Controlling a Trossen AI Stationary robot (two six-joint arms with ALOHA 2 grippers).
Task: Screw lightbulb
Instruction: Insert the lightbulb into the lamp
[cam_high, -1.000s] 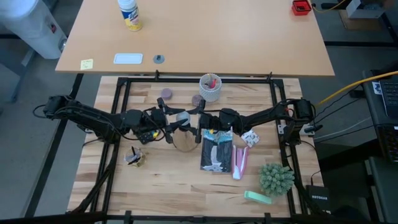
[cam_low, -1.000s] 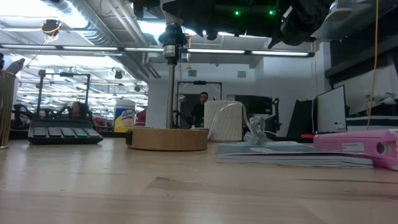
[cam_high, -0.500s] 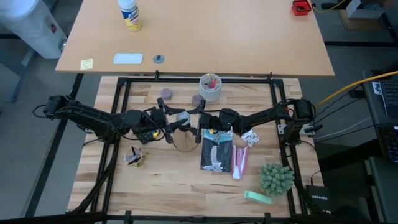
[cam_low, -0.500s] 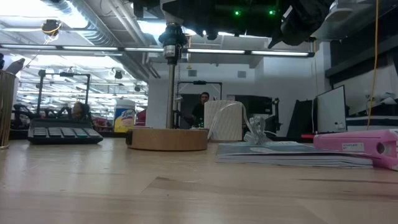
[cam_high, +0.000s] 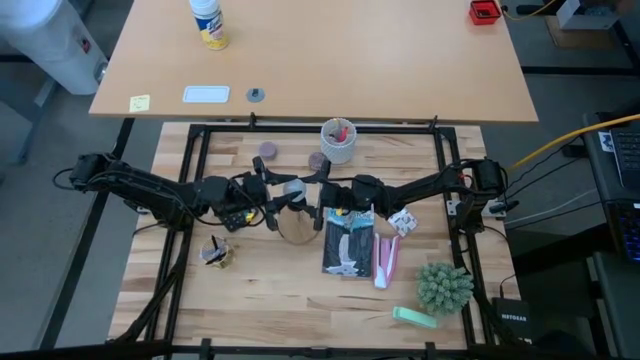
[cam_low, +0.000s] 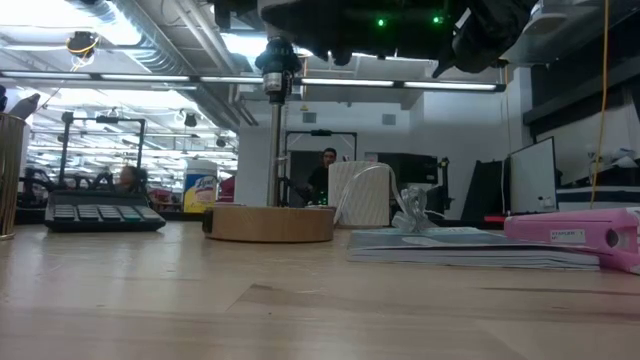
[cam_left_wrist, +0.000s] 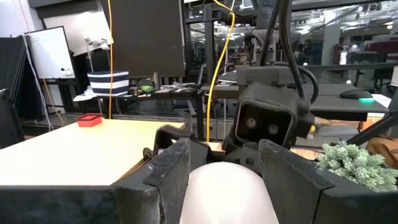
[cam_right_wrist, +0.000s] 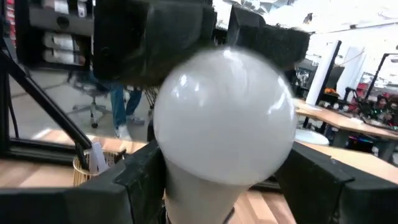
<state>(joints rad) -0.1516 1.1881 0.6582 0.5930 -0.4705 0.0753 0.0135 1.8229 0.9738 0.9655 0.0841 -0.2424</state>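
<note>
The lightbulb (cam_right_wrist: 224, 118) sits above the wooden disc stand (cam_low: 272, 222), clamped between my left gripper's (cam_left_wrist: 227, 163) fingers, with my right gripper's (cam_high: 322, 192) fingers opening around it.

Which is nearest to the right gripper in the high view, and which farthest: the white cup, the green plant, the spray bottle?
Measured from the right gripper, near the table's middle by the lightbulb:
1. White cup, just behind it at the table's back edge.
2. Green plant, at the front right corner.
3. Spray bottle, far back on the other desk.
</note>
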